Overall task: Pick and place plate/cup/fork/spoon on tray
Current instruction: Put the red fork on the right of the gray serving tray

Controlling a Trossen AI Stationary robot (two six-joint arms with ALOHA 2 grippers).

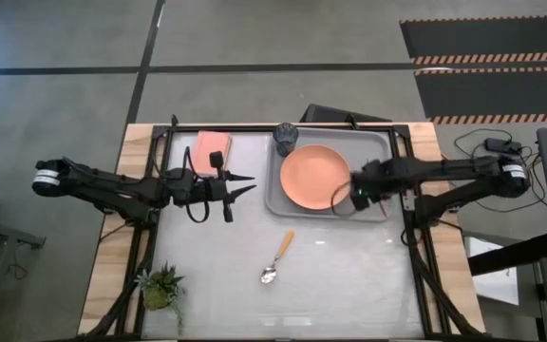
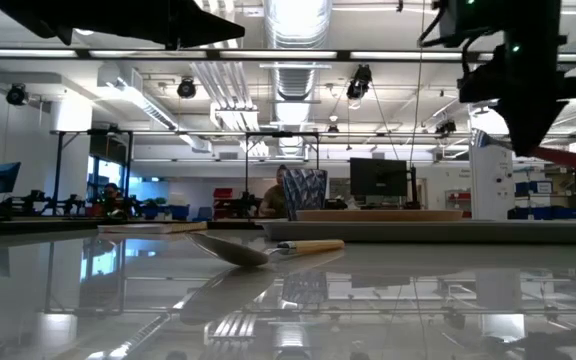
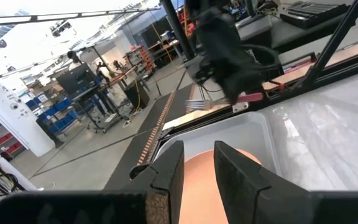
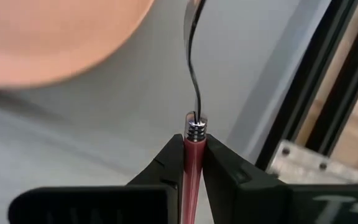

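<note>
Two dark fingers of the right gripper are clamped together on the red-pink handle of the fork, gripping it just below the ribbed metal collar where the slim silver neck begins. That neck curves away from the jaws and runs out of the right wrist picture, so the tines are cut off there; the left wrist view catches them, blurred, sticking out beside the dark gripper. Under the fork lies the light-grey floor of the tray, and the salmon-orange plate fills one corner of that view. From above, the right gripper hangs over the tray at the plate's edge, the fork itself hard to make out. The small dark cup stands at the tray's corner, just beside the plate. The spoon, shiny bowl and orange-tan handle, lies on the glossy surface, well apart from the tray. The left gripper waits over the surface near the pink pad, its jaws a little apart.
</note>
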